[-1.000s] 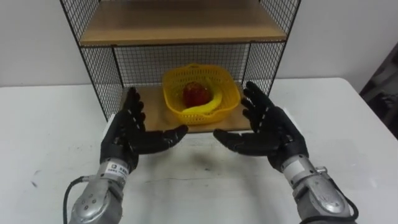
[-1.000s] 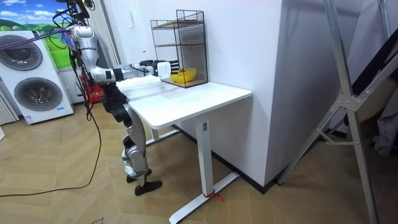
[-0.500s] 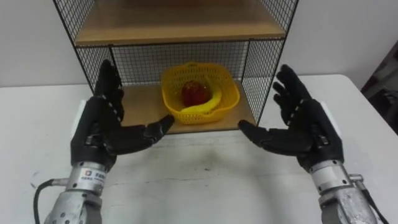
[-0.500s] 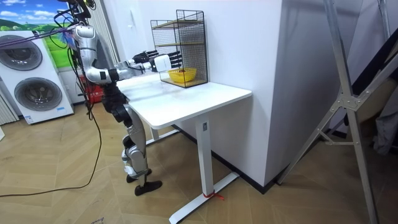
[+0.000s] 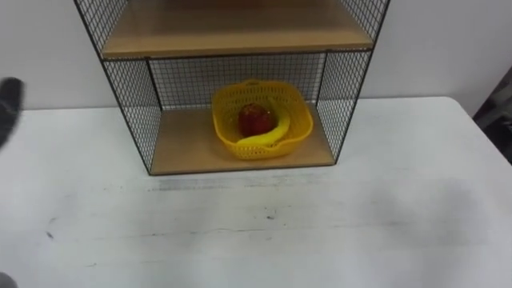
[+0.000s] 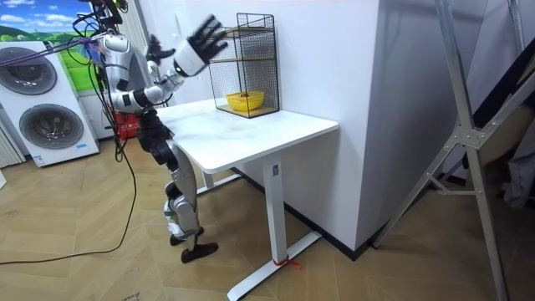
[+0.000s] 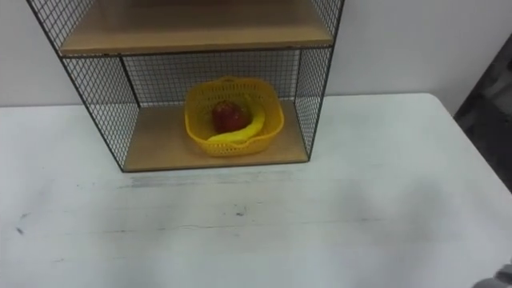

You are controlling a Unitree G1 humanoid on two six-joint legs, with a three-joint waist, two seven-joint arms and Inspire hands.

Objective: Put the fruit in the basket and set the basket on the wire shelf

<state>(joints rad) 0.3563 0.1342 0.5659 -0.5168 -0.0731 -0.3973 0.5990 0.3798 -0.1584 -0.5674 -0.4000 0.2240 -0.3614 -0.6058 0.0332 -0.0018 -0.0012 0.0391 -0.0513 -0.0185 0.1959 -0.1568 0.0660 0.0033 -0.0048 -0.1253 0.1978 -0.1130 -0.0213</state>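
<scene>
Now both arms have swung up and away from the wire shelf (image 5: 182,146). Half a second ago the two open palms faced each other just in front of it, low over the bench (image 5: 320,224). They have left that place, and the shelf's whole front now shows.

The basket (image 5: 226,122) has not moved. It sits on the shelf's lower board, towards the front and nearer the right mesh side. The red fruit (image 5: 256,118) lies inside it, and the banana (image 5: 269,138) curves along the fruit's front and right, touching it. The shelf stands at the bench's far edge, against the wall.

In the room view the robot stands upright at the bench's edge opposite the shelf, on the room view's left, as it did before. Its right arm is bent at the elbow, with the forearm sloping up towards the shelf. A second ago that arm reached out level over the bench. The right robot hand (image 6: 201,43) is now about level with the shelf's top, beside it on the room view's left. Its fingers are straight and fanned wide apart, and it holds and touches nothing.

The left robot hand (image 5: 8,106) is a dark blur at the left edge of the left eye view, over the bench's left edge. Whether it is spread or closed cannot be told.
</scene>
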